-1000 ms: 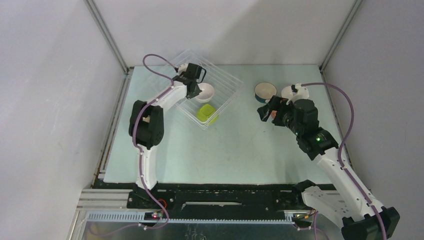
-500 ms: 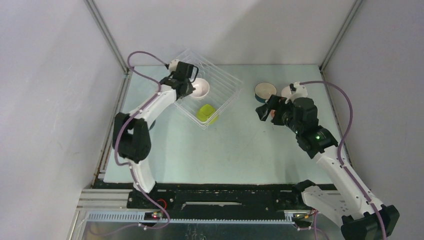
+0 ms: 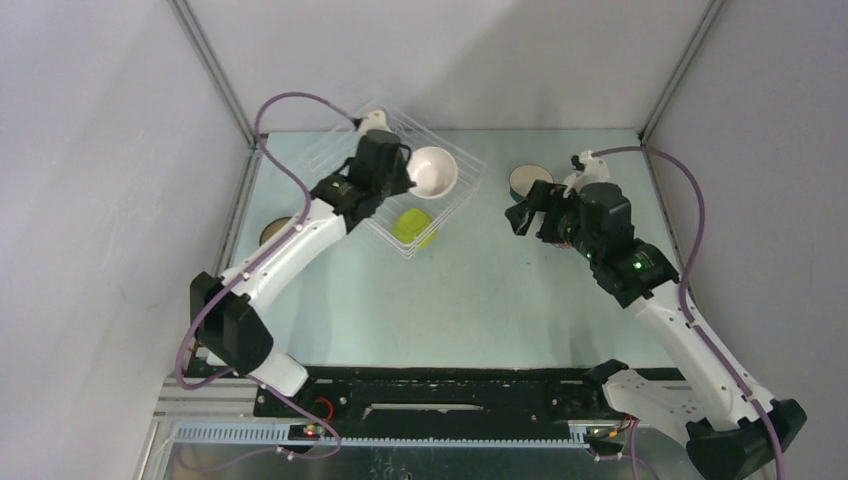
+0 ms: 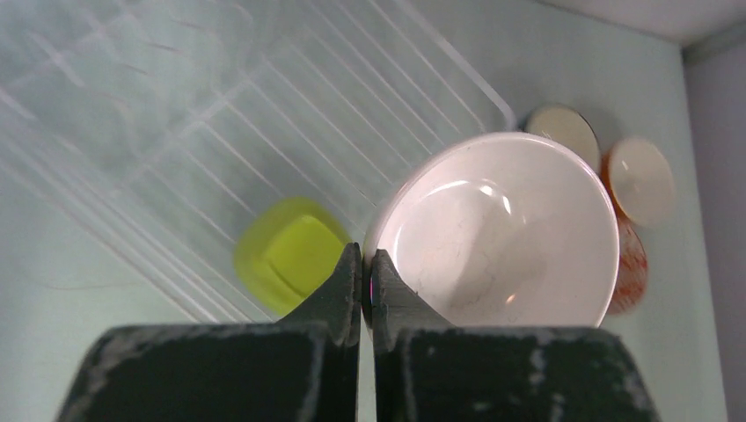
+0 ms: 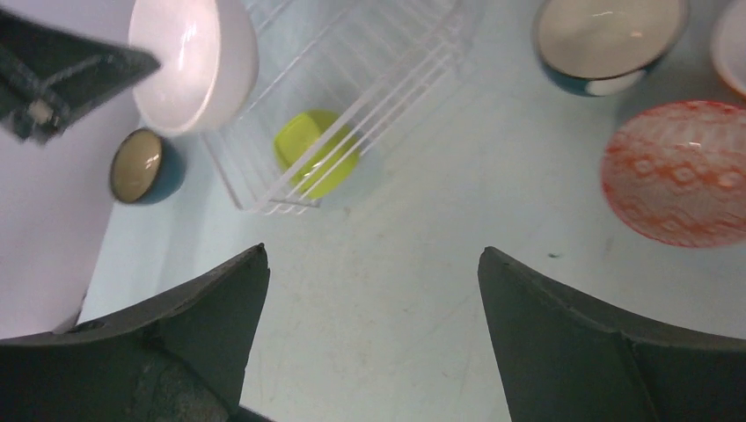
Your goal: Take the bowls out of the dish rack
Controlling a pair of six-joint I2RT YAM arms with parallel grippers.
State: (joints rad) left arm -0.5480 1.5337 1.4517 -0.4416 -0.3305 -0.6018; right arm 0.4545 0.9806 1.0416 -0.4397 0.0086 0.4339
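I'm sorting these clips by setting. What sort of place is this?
Probably a lab robot test cell, not a kitchen: bare grey walls and metal frame posts enclose a pale table, and two robot arms are bolted to a rail at its near edge. The dish rack and bowls look like props.

The left arm (image 3: 285, 250) reaches a long way out from its base at the near edge, with its elbow low on the left and its forearm running up and to the right. The left gripper (image 4: 362, 264) has its jaws pressed together on the rim of a white bowl (image 4: 501, 237). The bowl seems to be lifted and tilted, though the overhead view does not make its height plain. The right arm (image 3: 685, 335) rises from its base at the near right and leans toward the far middle, wrist turned leftward. The right gripper (image 5: 371, 253) hangs with its jaws spread wide, gripping nothing.
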